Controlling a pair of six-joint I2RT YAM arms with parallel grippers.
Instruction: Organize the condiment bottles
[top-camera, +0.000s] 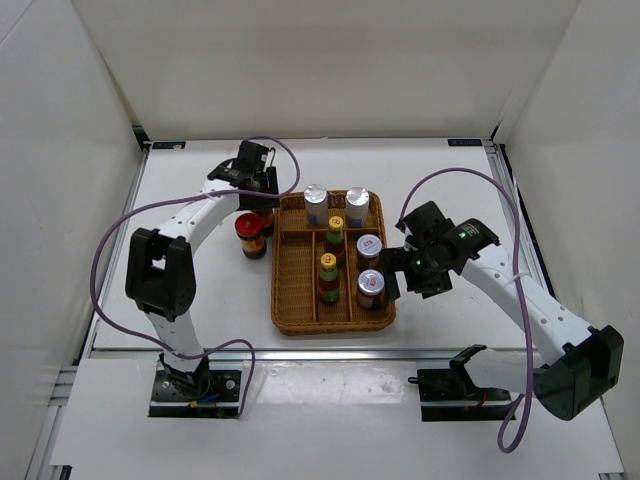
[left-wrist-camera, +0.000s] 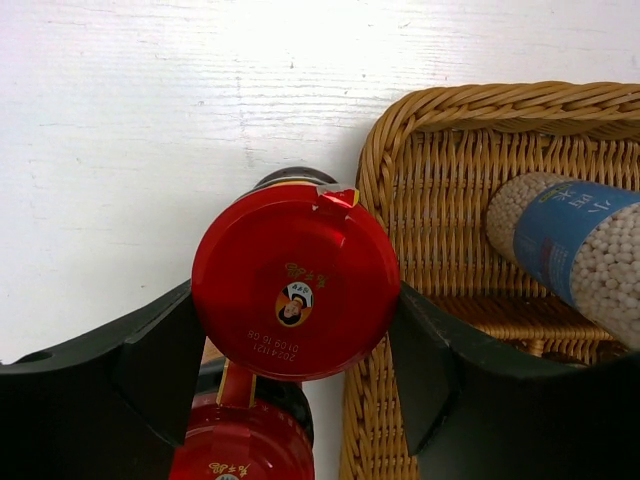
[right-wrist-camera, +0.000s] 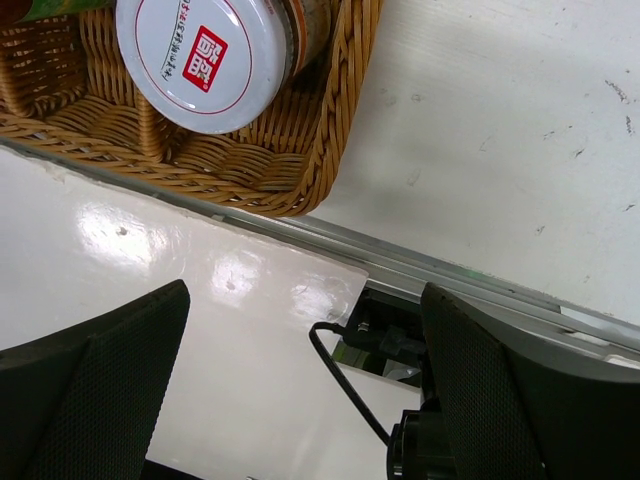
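Left claw (left-wrist-camera: 295, 330) has its fingers (left-wrist-camera: 165, 360) against both sides of a red jar's (left-wrist-camera: 290, 270) lid, narrowed onto it; how firmly they press I cannot tell. That jar stands on the table just outside the tray's (left-wrist-camera: 375, 170) left wall. A second red jar (top-camera: 250, 236) stands just beside it, nearer the arm bases. Right claw (right-wrist-camera: 305, 330) hangs wide and empty over the table edge by the tray's near right corner.

Inside the tray are two white-lidded jars, two containers of white beads and two yellow-capped bottles (top-camera: 335, 235); the left column looks free, so it is probably where the red jars belong.

Risks, as I judge them:
- The hold is on a smooth round lid only, so the jar could slip or swing once lifted.
- The jar sits so close to the wicker wall that a low or slanted lift could catch the rim and drag the tray.
- The second jar is close enough that a finger could knock it over.

In the top view the claw covers the gripped jar. The left wrist view hides the jar's body under its lid and cuts off the second jar. The right wrist view shows one white jar lid and part of a green bottle.
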